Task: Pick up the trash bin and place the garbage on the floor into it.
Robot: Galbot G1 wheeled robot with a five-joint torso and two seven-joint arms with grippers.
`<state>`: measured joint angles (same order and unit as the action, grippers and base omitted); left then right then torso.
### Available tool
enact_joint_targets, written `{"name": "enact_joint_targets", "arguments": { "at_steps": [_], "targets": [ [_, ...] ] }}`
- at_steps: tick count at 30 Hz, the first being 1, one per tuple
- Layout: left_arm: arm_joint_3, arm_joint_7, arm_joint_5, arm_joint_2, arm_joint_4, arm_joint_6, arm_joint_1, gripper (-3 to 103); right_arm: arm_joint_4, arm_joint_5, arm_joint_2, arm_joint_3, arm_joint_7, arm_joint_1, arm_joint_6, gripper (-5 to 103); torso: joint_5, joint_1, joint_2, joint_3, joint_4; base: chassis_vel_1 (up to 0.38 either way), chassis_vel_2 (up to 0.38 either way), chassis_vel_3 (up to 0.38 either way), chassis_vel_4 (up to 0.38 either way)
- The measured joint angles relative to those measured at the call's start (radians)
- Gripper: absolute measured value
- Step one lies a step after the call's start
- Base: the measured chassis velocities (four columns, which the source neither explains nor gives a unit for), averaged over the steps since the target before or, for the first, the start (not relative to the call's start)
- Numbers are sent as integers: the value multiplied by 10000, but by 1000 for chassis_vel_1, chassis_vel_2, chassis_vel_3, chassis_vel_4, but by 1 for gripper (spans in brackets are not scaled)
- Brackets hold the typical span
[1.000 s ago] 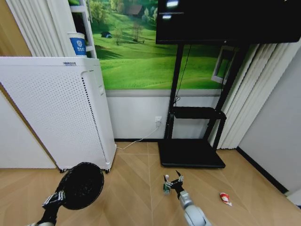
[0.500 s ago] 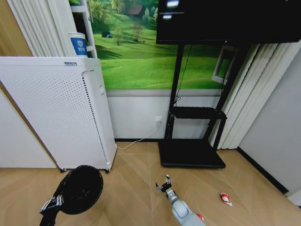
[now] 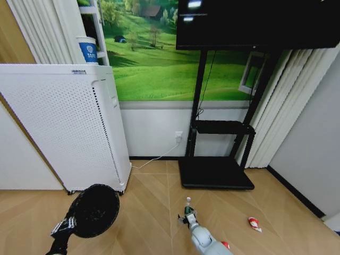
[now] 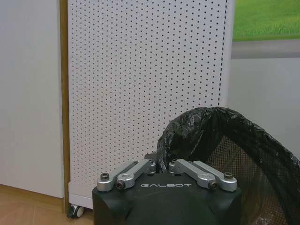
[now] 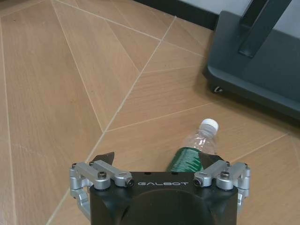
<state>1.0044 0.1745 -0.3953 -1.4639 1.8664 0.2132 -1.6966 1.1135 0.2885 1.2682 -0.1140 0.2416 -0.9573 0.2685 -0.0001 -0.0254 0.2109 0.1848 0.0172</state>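
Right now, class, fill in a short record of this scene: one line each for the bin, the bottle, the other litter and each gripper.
trash bin: black mesh bin lined with a black bag, held by its rim beside the white perforated appliance
left gripper: fingers shut on the bin's rim
bottle: clear bottle with green label lying on the floor, white cap toward the TV stand base
right gripper: open, low over the bottle, one finger at its label end
other litter: red-and-white wrapper on the floor to the robot's right
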Motion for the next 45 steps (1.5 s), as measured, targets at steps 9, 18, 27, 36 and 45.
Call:
{"name": "enact_joint_targets", "arguments": {
  "at_steps": [9,18,27,36,45],
  "targets": [
    [-66,80,41,-88,-200,63,68,6,-1428,925,640,-567,900,1320,213,99,0,0,0,0,5,0,0,0,0],
    [-109,223,53,-148,-371,181,101,6,-2502,836,930,-614,1218,1950,190,100,0,0,0,0,2,0,0,0,0],
    [9,395,-232,-28,-473,281,70,6,-4073,-119,1480,-217,998,2389,-383,100,2,0,0,0,2,0,0,0,0],
    [2,495,-362,12,-573,345,153,6,-5005,-845,1672,193,711,2592,-740,100,1,0,0,0,4,0,0,0,0],
    [32,763,-536,-3,-608,513,122,6,-5920,-1412,1733,649,428,2667,-815,101,1,0,0,0,3,0,0,0,0]
  ]
}}
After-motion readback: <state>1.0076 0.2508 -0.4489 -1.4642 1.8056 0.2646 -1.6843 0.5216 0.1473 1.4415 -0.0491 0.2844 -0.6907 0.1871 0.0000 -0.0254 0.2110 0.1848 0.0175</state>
